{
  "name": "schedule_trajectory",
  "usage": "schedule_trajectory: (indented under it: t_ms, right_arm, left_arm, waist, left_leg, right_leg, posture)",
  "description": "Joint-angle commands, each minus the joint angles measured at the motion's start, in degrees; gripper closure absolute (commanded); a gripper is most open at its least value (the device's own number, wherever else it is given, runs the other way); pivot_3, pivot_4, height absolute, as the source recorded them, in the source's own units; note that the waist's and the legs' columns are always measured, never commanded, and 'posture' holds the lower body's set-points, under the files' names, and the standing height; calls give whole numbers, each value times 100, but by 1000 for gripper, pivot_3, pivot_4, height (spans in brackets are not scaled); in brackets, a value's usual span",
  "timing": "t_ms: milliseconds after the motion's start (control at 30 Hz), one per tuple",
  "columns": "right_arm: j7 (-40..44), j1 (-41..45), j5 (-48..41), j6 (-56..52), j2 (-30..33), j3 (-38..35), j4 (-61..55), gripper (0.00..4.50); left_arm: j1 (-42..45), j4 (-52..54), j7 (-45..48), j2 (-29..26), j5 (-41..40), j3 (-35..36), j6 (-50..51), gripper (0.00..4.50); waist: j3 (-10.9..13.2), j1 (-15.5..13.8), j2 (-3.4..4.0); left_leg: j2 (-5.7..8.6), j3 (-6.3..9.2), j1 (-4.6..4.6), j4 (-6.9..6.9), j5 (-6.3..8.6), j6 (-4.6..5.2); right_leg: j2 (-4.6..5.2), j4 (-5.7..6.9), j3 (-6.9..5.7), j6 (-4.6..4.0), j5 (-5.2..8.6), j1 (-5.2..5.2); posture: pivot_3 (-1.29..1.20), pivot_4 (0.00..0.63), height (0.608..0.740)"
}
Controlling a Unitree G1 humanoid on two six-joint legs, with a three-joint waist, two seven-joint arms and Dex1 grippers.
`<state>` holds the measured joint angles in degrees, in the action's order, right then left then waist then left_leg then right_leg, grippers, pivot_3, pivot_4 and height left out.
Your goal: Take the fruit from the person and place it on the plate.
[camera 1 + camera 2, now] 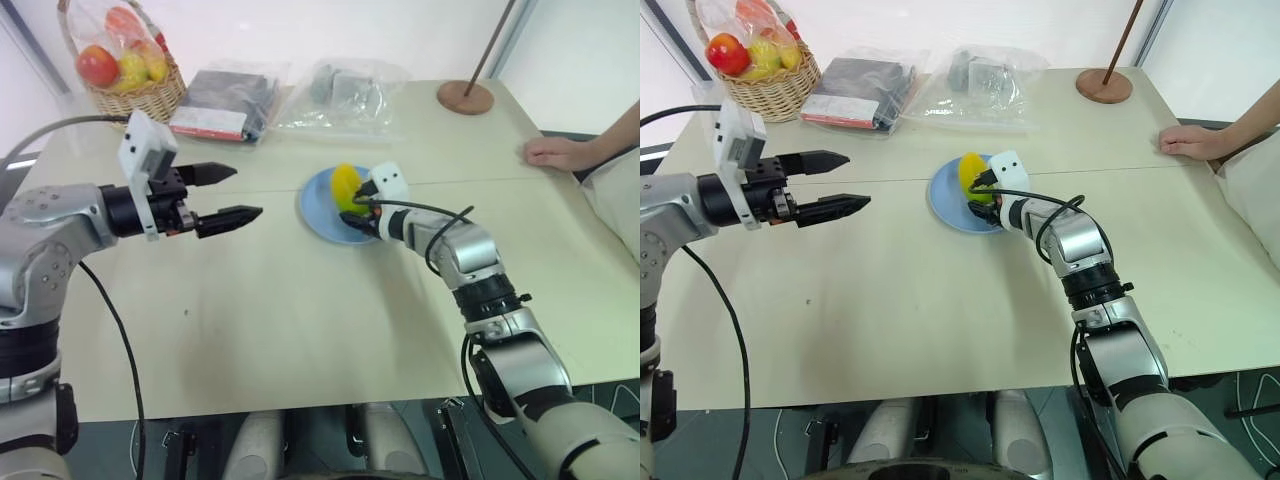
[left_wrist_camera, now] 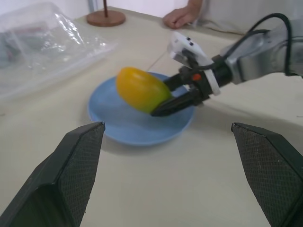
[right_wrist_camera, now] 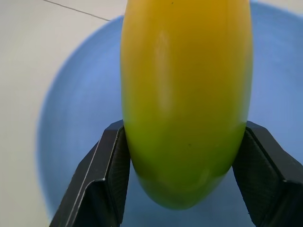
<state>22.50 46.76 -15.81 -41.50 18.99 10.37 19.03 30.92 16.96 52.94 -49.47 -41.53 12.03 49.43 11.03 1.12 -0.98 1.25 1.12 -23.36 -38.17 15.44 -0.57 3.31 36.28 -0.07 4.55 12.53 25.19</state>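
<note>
You see the right gripper [image 1: 358,212] reaching in over the plate [image 1: 318,214], its two black fingers [image 3: 110,176] clamped on the green end of the fruit [image 1: 346,187], one finger on each side. The fruit's yellow end points away from the wrist, and the whole fruit sits over the middle of the light blue plate. In the left wrist view it appears tilted, yellow end raised, with the green end low near the plate's surface; you cannot tell whether it touches the plate.

The plate lies near the centre of the pale desk [image 1: 270,320].

To your left, the left gripper [image 1: 226,194] hangs above the desk, well apart from the plate, pointing across toward it. Its fingers [image 2: 71,175] stand wide apart with nothing between them.

At the far right edge of the desk rests the person's hand [image 1: 555,153], lying flat on the surface, well apart from plate and fruit.

Along the back of the desk you find a wicker basket [image 1: 140,96] holding red and yellow fruit, two clear plastic bags [image 1: 340,95] with dark contents beside it, and a round wooden stand base [image 1: 465,98] with a slanted rod rising from it.
</note>
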Motion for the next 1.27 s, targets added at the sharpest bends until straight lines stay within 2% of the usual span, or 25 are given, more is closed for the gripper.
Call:
schedule_trajectory:
  t_ms: [33,67,100,133,167,367,633,833,1000,1267]
  right_arm:
    - [91,151,164,58,-60,-93,-16,1571]
    - [108,153,188,42,-61,-108,-33,1012]
    - [121,152,205,13,-60,-129,-70,728]
    - [137,154,221,-5,-61,-149,-89,180]
    - [155,160,214,-61,-52,-184,-146,29]
    - [285,220,89,-451,242,-572,-689,29]
    - [931,-127,-901,-1766,1322,-1572,-2956,29]
    - [1464,-786,-1717,-2187,2102,-2240,-4285,29]
    - [1484,-1071,-2154,-2289,2282,-2634,-4630,29]
    - [1301,-1172,-2467,-2223,2254,-2634,-4727,29]
  left_arm:
    - [-81,204,89,-206,-149,158,49,0]
    - [-118,205,117,-242,-152,147,49,0]
    - [-153,193,137,-279,-123,122,24,0]
    - [-166,182,139,-297,-104,100,2,0]
    - [-163,171,143,-302,-103,82,-11,0]
    - [-56,75,162,-273,-58,-24,-66,0]
    - [43,-60,238,-262,6,-140,-156,0]
    - [126,-282,401,-312,140,-270,-303,0]
    - [226,-417,490,-275,277,-374,-418,0]
    - [344,-519,551,-240,368,-393,-540,0]
  waist:
    - [0,2,0]
    - [0,2,0]
    - [0,1,0]
    - [0,0,0]
    - [0,-1,0]
    - [1,-24,1]
    - [1,-32,2]
    - [1,-30,2]
    - [1,-28,2]
    - [1,-37,1]
  left_leg:
    - [0,0,1,0,0,0]
    - [0,-1,1,0,0,0]
    - [0,-1,1,0,0,0]
    - [0,0,1,0,0,0]
    - [0,0,1,0,0,0]
    - [3,-1,0,0,0,0]
    - [1,0,-2,1,0,0]
    - [1,0,1,0,1,1]
    - [-2,-1,3,-1,0,1]
    - [-2,-1,2,-2,0,1]
  right_leg:
    - [0,0,0,0,0,-1]
    - [0,0,0,0,0,-1]
    - [0,0,0,0,0,-1]
    - [0,0,0,0,0,0]
    - [0,0,0,0,0,0]
    - [3,0,0,0,0,-1]
    - [2,-3,-1,0,0,0]
    - [1,-5,-1,0,0,-6]
    - [-2,-5,0,0,0,-8]
    - [-2,-5,0,0,0,-8]
  posture:
    - [0,150,740]
    - [0,150,740]
    - [0,150,740]
    - [0,150,740]
    - [0,150,740]
    - [0,150,740]
    - [0,150,740]
    - [0,150,740]
    - [0,150,740]
    - [0,150,740]
